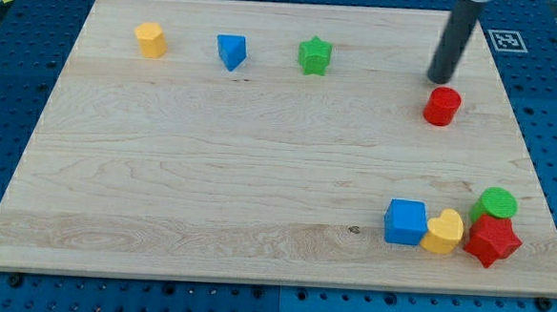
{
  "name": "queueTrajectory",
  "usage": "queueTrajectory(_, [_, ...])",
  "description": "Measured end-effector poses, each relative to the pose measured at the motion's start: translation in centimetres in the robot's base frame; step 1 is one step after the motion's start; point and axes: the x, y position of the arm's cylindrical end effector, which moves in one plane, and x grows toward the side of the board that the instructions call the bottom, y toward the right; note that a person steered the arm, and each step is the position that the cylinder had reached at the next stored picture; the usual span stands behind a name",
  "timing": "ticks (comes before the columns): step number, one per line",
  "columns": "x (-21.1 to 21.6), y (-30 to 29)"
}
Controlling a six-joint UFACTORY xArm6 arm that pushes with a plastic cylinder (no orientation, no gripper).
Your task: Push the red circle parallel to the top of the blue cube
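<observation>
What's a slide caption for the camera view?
My tip sits just above the red circle, far above the blue cube on the board.

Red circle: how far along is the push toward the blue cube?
Done: my tip has reached the red circle, sitting just above it toward the view's top. In hand: whether it touches yet cannot be told. Left: nearly the whole push. The red circle is well above the blue cube and slightly to its right; it must travel toward the view's bottom until it lines up with the cube's top edge.
</observation>
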Motion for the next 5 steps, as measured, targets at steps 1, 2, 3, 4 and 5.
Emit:
queueTrajectory(1, [7.1, -1.1])
queueTrajectory(2, [12.1, -3.2])
queueTrajectory(3, [9.5, -3.1])
queueTrajectory(4, [6.3, -4.1])
queueTrajectory(5, [6.3, -7.2])
